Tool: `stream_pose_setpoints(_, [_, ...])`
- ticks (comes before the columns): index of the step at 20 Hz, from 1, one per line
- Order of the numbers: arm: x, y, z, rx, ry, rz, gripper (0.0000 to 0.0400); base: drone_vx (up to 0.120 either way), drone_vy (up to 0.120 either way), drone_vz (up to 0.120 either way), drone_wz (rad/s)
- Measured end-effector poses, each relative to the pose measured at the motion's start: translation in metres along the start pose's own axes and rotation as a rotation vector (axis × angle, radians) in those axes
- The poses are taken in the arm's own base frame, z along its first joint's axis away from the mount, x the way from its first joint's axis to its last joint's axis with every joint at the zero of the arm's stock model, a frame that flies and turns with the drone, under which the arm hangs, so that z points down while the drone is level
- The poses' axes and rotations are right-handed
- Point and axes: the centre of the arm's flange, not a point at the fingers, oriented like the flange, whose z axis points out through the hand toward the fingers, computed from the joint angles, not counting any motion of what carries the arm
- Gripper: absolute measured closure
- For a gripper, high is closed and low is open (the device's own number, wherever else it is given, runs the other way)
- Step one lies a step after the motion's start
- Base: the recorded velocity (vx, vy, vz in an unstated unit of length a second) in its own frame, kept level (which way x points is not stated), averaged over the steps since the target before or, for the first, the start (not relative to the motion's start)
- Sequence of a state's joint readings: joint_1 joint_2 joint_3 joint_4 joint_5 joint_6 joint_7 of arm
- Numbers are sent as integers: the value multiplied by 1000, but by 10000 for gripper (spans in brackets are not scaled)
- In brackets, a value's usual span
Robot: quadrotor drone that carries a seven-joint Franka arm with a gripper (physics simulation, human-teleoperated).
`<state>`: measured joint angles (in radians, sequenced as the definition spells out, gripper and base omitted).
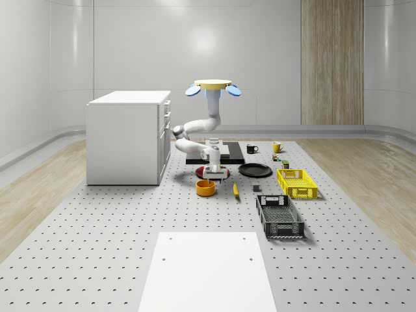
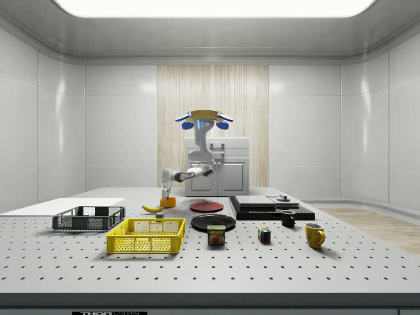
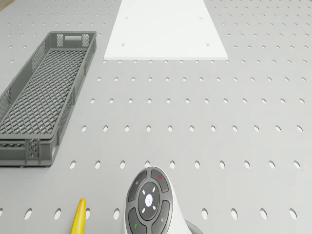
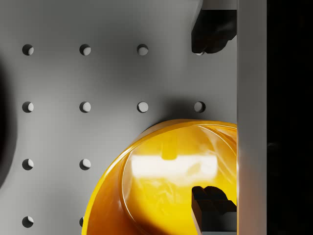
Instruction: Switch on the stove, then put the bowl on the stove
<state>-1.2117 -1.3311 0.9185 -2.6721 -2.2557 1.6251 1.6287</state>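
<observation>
The drone (image 1: 212,86) hovers above the table. The fingers (image 4: 211,34) straddle the rim of the bowl (image 1: 205,188), spread, unclosed. Closing off-centre could tip the bowl across the surface (image 1: 117,240).

The drone (image 1: 213,86) hovers, arm (image 1: 195,127) folded down, its gripper (image 1: 213,173) pointing downward with fingers (image 4: 211,30) spread.

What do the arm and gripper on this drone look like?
The arm is glossy white with rounded segments and grey joints, hanging from a drone with a yellow-tan top and blue rotor discs. The gripper is white-bodied, with dark fingers. The wrist cap is dark grey with button markings.
</observation>
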Motion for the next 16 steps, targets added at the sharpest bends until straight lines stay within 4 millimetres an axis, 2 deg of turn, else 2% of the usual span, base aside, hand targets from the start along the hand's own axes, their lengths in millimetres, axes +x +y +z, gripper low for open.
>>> stream_pose_setpoints(16, [4, 4, 23, 0, 0, 0, 0, 0, 0, 0, 0])
